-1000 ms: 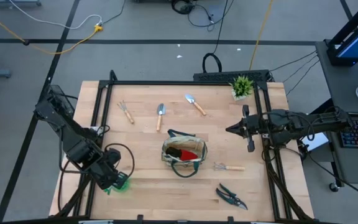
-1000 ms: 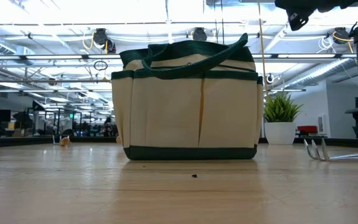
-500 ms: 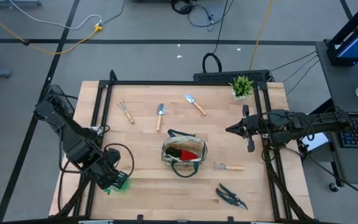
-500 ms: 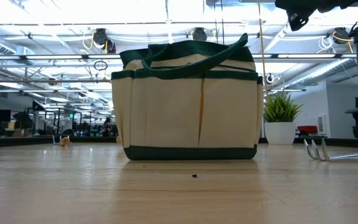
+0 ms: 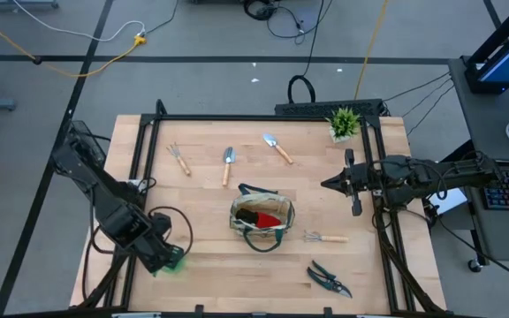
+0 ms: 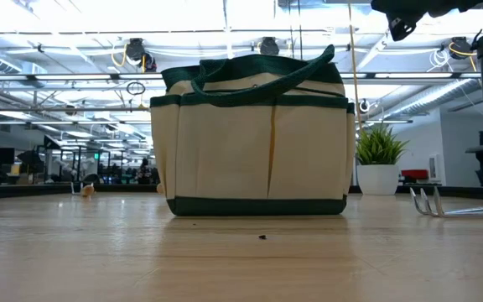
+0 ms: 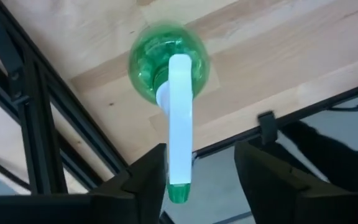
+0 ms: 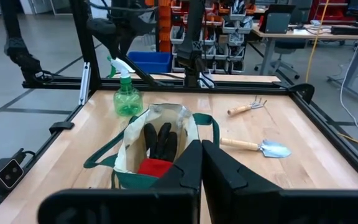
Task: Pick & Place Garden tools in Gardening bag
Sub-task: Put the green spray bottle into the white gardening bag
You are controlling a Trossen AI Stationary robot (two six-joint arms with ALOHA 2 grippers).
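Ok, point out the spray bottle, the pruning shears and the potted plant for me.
spray bottle (image 8: 127,99): right wrist view, on its green body.
pruning shears (image 5: 329,279): high view, near the pivot where the handles meet.
potted plant (image 5: 344,121): high view, on the green leaves.

Five loose tools, one spray bottle (image 5: 173,261), one bag (image 5: 261,220), one plant (image 5: 344,122).
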